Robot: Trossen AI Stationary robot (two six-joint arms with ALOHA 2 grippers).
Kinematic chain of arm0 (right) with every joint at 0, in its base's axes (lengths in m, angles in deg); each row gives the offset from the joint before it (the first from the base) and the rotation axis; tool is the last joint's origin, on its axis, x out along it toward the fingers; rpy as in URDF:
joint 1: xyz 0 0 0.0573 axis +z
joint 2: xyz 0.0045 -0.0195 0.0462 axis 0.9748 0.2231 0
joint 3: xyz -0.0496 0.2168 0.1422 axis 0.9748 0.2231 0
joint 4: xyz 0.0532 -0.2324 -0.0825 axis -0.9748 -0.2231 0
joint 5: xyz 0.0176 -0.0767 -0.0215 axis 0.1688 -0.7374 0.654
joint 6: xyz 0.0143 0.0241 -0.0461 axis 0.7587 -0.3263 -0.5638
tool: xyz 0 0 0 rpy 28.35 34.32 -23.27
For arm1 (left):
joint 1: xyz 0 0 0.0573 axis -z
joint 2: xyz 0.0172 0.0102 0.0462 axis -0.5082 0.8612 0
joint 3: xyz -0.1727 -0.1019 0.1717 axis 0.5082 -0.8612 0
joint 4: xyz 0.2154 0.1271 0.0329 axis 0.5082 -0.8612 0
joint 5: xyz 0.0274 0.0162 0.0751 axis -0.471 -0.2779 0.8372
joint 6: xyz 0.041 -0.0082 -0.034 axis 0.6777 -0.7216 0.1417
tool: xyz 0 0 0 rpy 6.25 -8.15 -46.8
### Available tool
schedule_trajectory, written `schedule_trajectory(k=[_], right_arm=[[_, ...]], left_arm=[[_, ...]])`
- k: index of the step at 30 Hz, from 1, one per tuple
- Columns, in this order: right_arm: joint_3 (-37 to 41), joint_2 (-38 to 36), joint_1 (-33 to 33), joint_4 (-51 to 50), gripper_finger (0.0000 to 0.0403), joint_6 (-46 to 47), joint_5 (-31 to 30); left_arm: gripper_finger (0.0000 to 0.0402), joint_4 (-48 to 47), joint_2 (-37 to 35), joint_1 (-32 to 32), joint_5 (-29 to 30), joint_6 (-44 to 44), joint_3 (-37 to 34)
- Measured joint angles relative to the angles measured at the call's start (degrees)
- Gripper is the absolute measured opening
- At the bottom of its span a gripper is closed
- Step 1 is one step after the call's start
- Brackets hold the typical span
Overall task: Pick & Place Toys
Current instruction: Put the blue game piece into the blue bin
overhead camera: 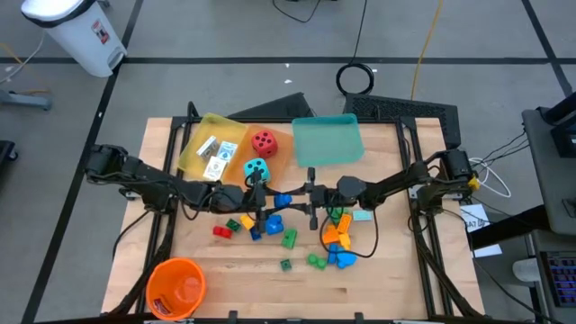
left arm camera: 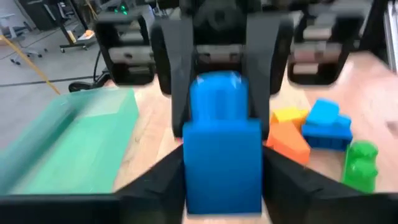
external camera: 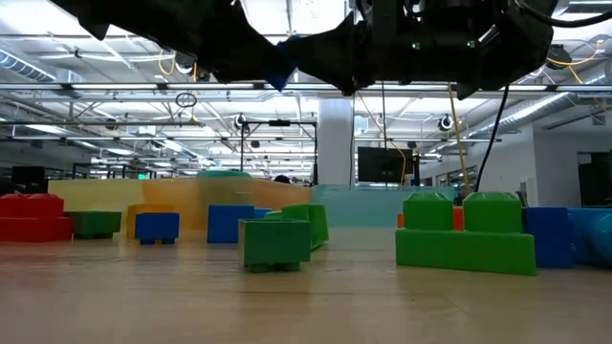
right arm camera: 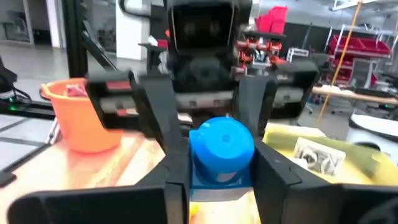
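We observe the left gripper (overhead camera: 261,199) and right gripper (overhead camera: 306,198) meeting above the middle of the bench (overhead camera: 387,279), a blue brick (overhead camera: 283,199) between them. Only the right gripper's fingers are clamped on this brick, which is held clear of the bench. Other bricks (overhead camera: 337,243) lie scattered below, near the teal tray (overhead camera: 326,140).

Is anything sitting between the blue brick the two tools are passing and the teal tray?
Nothing visible. The blue brick, between left tool and right tool, has bare table before the teal tray.
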Motion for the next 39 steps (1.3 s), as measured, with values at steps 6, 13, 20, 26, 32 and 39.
schedule_trajectory(k=[6,13,20,26,32,39], right_arm=[[0.07,-8.07,-1.41,-9.78,0.008,0.59,-0.43],[0.07,-20.13,-6.16,-23.89,0.0082,4.01,-2.03],[0.07,-23.38,-16.29,-36.42,0.0084,5.71,-6.63],[0.17,-16.85,-27.99,-36.6,0.0085,7.91,-5.09],[-3.87,-2.98,-35.45,-32.04,0.0086,8.25,3.11],[-10.28,7.16,-38.03,-33.96,0.0093,7.44,2.93]], left_arm=[[0.0293,-2.43,-0.02,-0.45,-1.14,-2.4,0.04],[0.0356,-2.71,-0.04,-0.48,-0.38,0.96,0.04],[0.0368,-2.75,-0.04,-0.83,-0.36,1.17,0.04],[0.0359,-2.75,-0.04,-2.31,-0.37,-1.57,0.04],[0.0351,-2.76,-0.04,-3.49,-0.35,-2.33,0.04],[0.0351,-2.95,-0.04,-4.07,-0.69,-3.87,0.02]])
